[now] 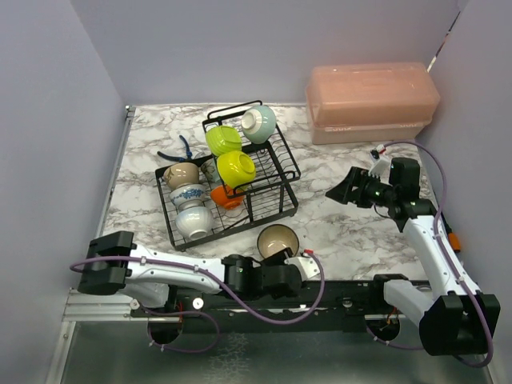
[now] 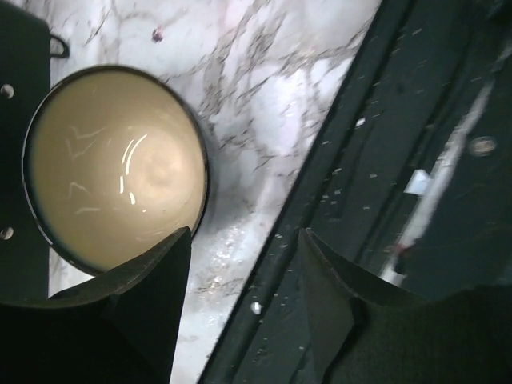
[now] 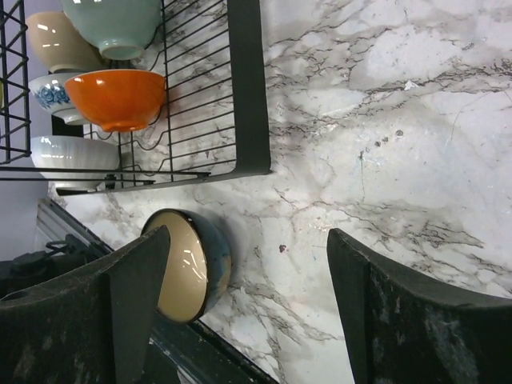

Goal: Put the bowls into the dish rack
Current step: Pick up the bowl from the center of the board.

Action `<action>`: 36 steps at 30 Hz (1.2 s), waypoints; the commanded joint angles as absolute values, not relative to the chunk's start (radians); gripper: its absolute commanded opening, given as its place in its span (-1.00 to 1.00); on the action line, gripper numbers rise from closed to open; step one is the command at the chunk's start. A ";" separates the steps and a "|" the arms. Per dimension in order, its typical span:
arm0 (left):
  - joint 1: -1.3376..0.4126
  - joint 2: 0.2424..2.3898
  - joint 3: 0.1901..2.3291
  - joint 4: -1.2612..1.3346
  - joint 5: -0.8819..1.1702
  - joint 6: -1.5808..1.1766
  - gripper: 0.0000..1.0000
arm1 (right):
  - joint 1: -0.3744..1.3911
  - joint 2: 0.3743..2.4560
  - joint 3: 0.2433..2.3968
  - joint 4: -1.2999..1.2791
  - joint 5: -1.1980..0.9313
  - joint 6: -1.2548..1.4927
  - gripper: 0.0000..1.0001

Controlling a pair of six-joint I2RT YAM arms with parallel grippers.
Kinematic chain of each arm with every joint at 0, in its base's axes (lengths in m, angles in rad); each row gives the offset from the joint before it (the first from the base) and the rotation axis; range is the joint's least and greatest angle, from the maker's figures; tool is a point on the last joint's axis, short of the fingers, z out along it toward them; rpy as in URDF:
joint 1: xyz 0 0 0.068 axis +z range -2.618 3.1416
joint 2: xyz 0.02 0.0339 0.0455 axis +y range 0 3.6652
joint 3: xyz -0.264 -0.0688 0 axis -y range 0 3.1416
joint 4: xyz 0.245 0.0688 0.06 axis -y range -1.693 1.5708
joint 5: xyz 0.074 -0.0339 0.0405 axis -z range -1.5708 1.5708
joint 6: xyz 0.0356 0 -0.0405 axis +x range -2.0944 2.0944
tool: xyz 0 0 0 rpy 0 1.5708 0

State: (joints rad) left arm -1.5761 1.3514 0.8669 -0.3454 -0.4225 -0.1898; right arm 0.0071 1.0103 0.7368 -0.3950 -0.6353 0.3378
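A bowl (image 1: 278, 238), dark outside and beige inside, stands upright on the marble table in front of the black wire dish rack (image 1: 282, 172). My left gripper (image 1: 282, 258) is at its near rim. In the left wrist view that gripper (image 2: 244, 264) is open: one finger (image 2: 152, 288) overlaps the rim of the bowl (image 2: 112, 168), and only table and rail show in the gap. The rack holds two yellow-green bowls (image 1: 222, 140), a pale teal (image 1: 258, 122), a beige (image 1: 182, 174), a blue-patterned (image 1: 188, 194), a white (image 1: 194, 221) and a small orange one (image 1: 226, 196). My right gripper (image 1: 336, 190) hovers open to the rack's right, empty (image 3: 248, 264).
A pink translucent lidded box (image 1: 372, 102) sits at the back right. A blue-handled tool (image 1: 186, 148) lies behind the rack's left side. A black rail (image 1: 336, 292) runs along the near table edge, right by the loose bowl. Grey walls close in left, right and back.
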 commanded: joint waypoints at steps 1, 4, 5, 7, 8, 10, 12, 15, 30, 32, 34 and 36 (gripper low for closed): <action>-1.578 1.434 0.842 -0.369 -0.564 -0.163 0.14 | 0.005 0.982 0.724 -0.410 -0.613 0.314 0.68; -1.578 1.494 0.849 -0.361 -0.602 -0.143 0.12 | 0.005 0.973 0.715 -0.396 -0.637 0.318 0.68; -1.575 1.512 0.849 -0.355 -0.609 -0.135 0.10 | 0.005 0.970 0.712 -0.389 -0.647 0.318 0.68; -1.559 1.547 0.856 -0.349 -0.617 -0.128 0.06 | 0.005 0.962 0.707 -0.380 -0.659 0.320 0.68; -1.547 1.565 0.859 -0.346 -0.612 -0.126 0.04 | 0.005 0.958 0.706 -0.373 -0.659 0.322 0.68; -1.528 1.591 0.864 -0.335 -0.605 -0.117 -0.01 | 0.005 0.948 0.707 -0.364 -0.650 0.336 0.68; -1.511 1.612 0.866 -0.317 -0.579 -0.093 -0.07 | 0.005 0.941 0.707 -0.355 -0.664 0.332 0.68; -1.500 1.641 0.877 -0.301 -0.554 -0.058 -0.24 | 0.005 0.939 0.704 -0.339 -0.719 0.305 0.69; -1.500 1.453 0.960 -0.290 -0.292 0.025 -1.00 | 0.005 0.818 0.698 -0.211 -0.951 0.236 0.94; -1.500 1.399 0.980 -0.280 -0.245 0.022 -1.00 | 0.005 0.802 0.710 -0.202 -0.968 0.224 0.95; -1.498 1.351 1.003 -0.267 -0.203 0.022 -1.00 | 0.005 0.787 0.721 -0.185 -0.980 0.218 0.96; -1.488 1.309 1.029 -0.251 -0.153 0.018 -1.00 | 0.006 0.764 0.720 -0.136 -1.005 0.226 0.96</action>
State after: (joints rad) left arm -1.4986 1.4269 0.9375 -0.3378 -0.2733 -0.0067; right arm 0.0071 0.8013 0.7002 -0.2272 -0.9237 0.2451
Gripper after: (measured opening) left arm 0.085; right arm 0.978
